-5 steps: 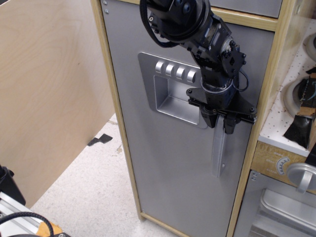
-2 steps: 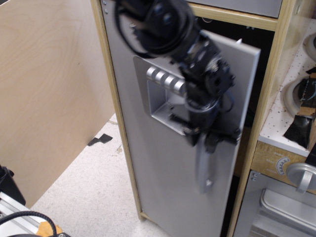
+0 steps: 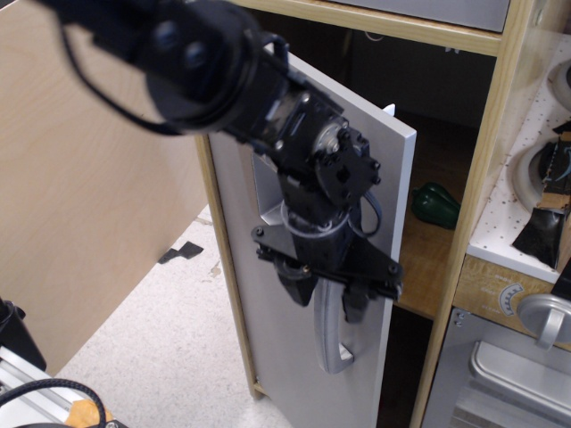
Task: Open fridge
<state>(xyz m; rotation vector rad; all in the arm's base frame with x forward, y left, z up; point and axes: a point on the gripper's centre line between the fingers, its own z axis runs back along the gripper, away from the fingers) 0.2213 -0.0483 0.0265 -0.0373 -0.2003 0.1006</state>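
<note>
The fridge is a tall cabinet with a light wood frame. Its flat grey door stands swung open toward me on its left hinge. My black gripper is shut on the silver vertical handle near the door's free edge. The arm hides most of the recessed dispenser panel. Inside, a wooden shelf holds a dark green object.
The shorter grey oven door with a round silver knob is at the lower right. A white counter with a black item is to the right. A plywood panel stands on the left above the speckled floor.
The door has swung from shut to well open, pulled out and leftward by my gripper on the handle. The fridge interior and green object have come into view.
</note>
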